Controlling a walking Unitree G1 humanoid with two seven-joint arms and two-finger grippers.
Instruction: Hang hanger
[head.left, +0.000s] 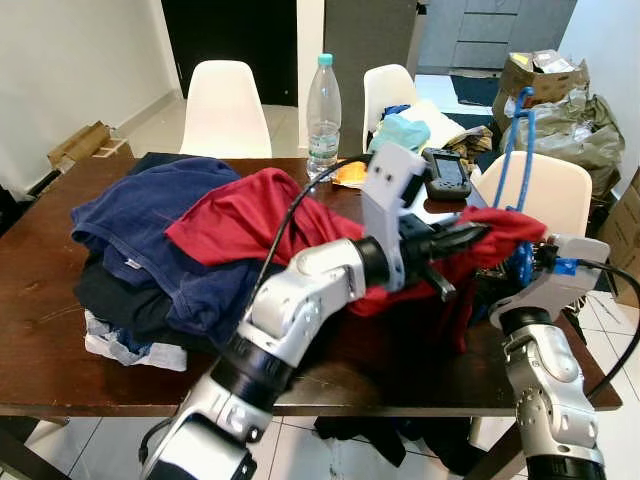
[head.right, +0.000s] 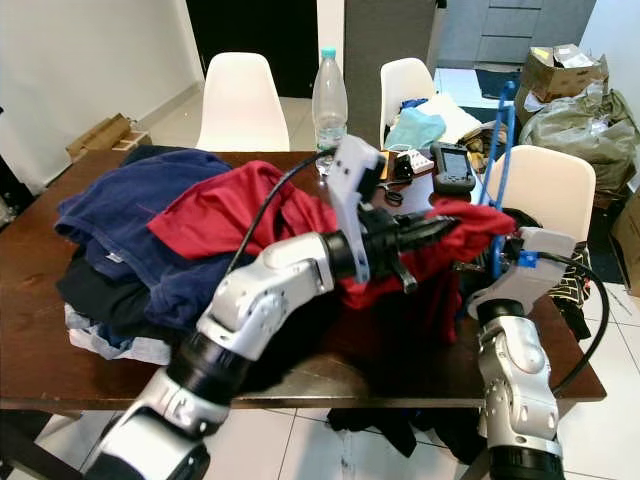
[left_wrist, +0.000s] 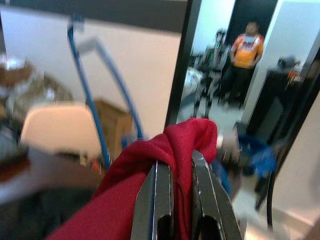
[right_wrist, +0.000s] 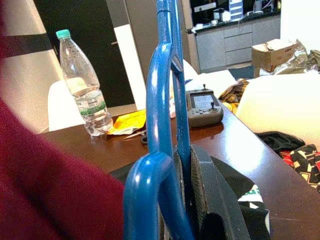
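The left gripper (head.left: 478, 236) is extended across the dark wooden bench (head.left: 40, 330) and is closed on a fold of the red garment (head.left: 250, 215); in the left wrist view the red cloth bulges between and over the two black fingers (left_wrist: 159, 200). The right gripper (head.left: 522, 268) is positioned at the right end of the bench and is closed on the blue hanger (head.left: 515, 150), which stands upright with one narrow end at the top; in the right wrist view the blue bars (right_wrist: 165, 100) run up along the finger. The held part of the red garment is in front of the hanger just beside the right gripper. A pile of clothes topped by a navy garment (head.left: 150, 215) occupies the left part of the bench. A clear water bottle (head.left: 323, 110) and a handheld controller (head.left: 447, 172) stand at the far edge. White chairs (head.left: 225, 105) surround the bench.
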